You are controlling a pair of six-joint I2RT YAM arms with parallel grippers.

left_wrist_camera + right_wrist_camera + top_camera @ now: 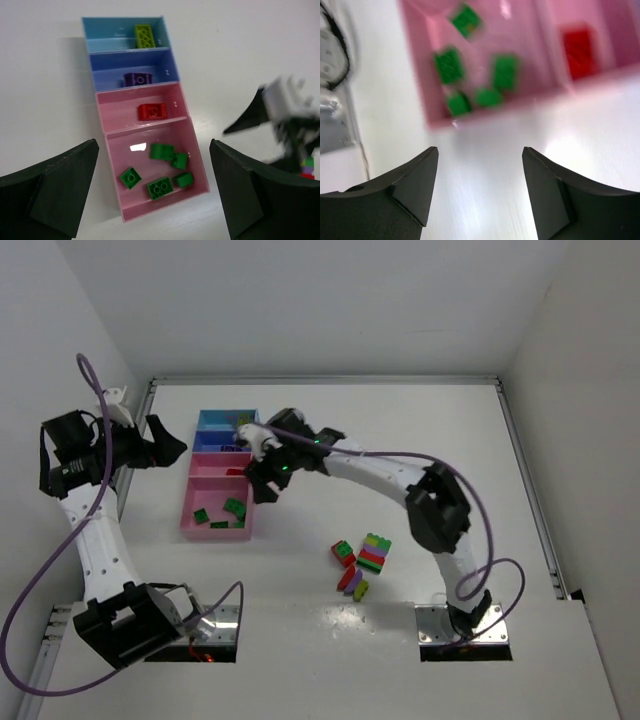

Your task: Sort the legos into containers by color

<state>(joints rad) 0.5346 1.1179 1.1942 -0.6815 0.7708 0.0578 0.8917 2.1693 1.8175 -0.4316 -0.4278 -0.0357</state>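
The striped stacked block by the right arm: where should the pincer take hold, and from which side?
From straight above, probably: right pincer closing on the stacked block at its far and near ends, pressing its colour layers together. A red-and-green brick crowds its left side.

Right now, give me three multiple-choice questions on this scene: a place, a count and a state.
1. The sorted green bricks lie in: A the light blue tray; B the darker blue tray; C the largest pink tray.
2. How many are there? A three; B five; C eight.
3. The jaws of the right arm are: A shut on a brick; B open and empty; C out of view.
Answers: C, no other tray holds green; B, both wrist views show five; B, bare table shows between them.
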